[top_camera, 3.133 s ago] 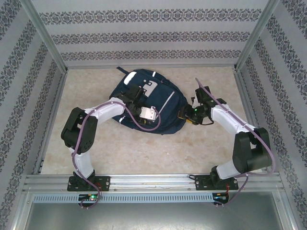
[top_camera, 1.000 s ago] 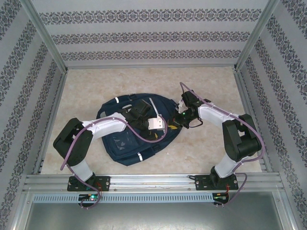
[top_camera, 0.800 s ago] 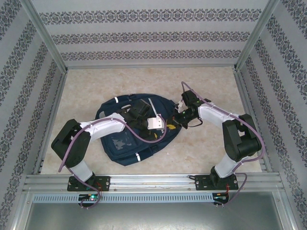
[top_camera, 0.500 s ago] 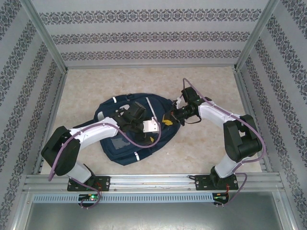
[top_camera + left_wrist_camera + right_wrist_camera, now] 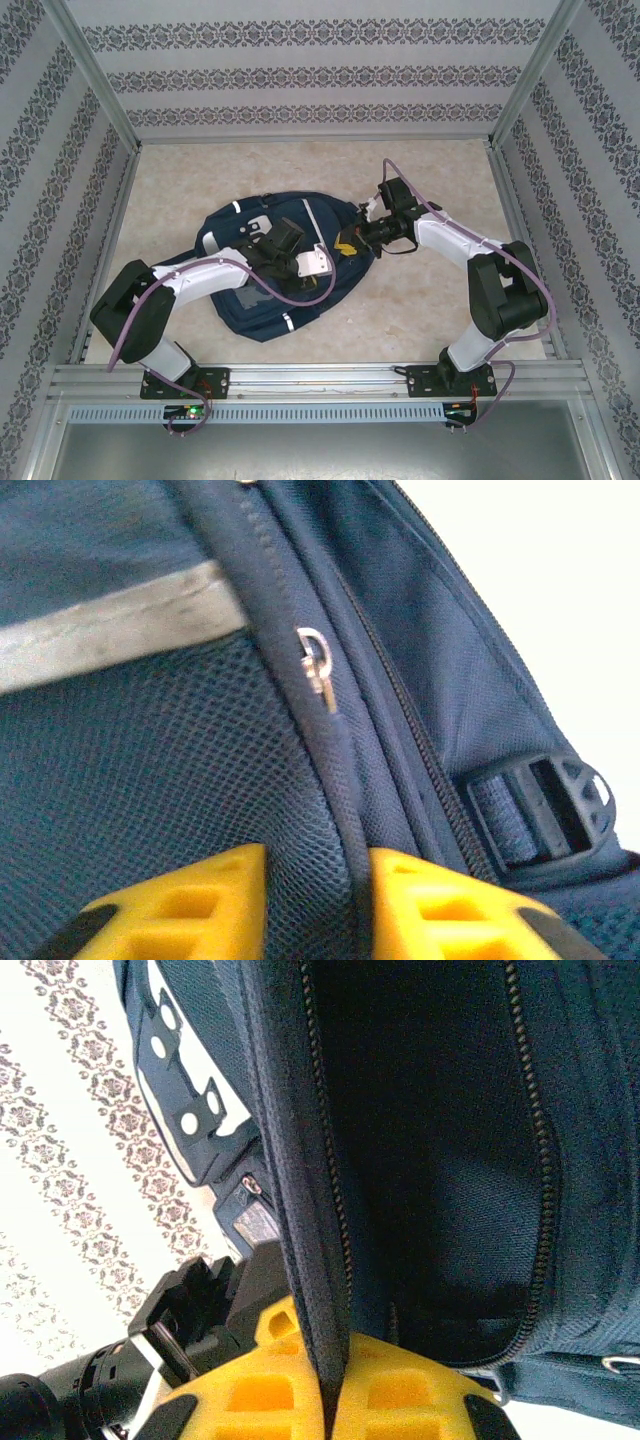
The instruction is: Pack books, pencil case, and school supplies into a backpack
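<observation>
The dark navy backpack (image 5: 250, 295) lies in the middle of the table, tilted, with its top toward the right arm. My left gripper (image 5: 268, 238) presses down on its upper face. In the left wrist view its yellow fingers (image 5: 190, 905) stand apart over the mesh and piping of the backpack (image 5: 120, 770). My right gripper (image 5: 350, 245) is shut on the backpack's zip edge. That dark edge strip runs straight between its pads (image 5: 270, 1390), and the backpack (image 5: 450, 1160) hangs above. The books, pencil case and school supplies are hidden.
A zip pull (image 5: 318, 675) and a black buckle (image 5: 545, 805) lie just ahead of my left fingers. Bare tabletop (image 5: 430, 300) surrounds the bag. Metal posts and patterned walls (image 5: 300, 75) close in three sides. An aluminium rail (image 5: 320, 378) runs along the near edge.
The backpack has shifted toward me. The left arm has swung its elbow outward, and its jaws are still parted on the fabric.
</observation>
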Controlling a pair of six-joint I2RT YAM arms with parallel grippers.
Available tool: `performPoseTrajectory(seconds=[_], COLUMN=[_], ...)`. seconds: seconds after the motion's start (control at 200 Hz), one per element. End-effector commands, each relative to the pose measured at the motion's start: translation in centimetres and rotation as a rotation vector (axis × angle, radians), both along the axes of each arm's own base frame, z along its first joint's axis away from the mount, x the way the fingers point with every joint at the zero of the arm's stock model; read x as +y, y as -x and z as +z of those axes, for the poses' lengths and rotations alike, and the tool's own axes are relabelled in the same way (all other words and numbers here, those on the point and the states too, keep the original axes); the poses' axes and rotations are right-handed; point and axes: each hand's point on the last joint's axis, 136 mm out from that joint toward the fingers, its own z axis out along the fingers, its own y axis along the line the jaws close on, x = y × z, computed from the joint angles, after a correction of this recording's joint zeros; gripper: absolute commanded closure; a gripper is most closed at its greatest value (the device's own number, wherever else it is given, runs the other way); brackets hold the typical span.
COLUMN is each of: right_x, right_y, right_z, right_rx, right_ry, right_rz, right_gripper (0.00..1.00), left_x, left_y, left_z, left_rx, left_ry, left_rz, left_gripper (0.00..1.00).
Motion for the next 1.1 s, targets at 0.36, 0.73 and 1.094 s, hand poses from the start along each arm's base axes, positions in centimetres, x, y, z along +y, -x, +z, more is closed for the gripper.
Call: performPoseTrajectory(seconds=[0.36,0.73,1.094], right_x=[-2.2,-2.6,-0.2], right_y=[0.3,3.5,1.0], right_z=[-1.6,-2.5,-2.9], right_rx=[-0.122,-0.558,-0.705], right_ry=[0.165,0.385,0.472], right_rz=[-0.022,-0.028,-0.007], right_gripper=[0.61,0.53,0.60], left_x=[-0.9,-3.1,-3.7], left_y=[-1.9,-0.8,-0.1], left_z=[3.1,4.1,4.6], left_rx=[0.030,0.349,0.390], left_ry=[0.069,0.192,0.251], left_rz=[0.042,0.083,0.041], left_gripper=[1.00,1.00,1.00])
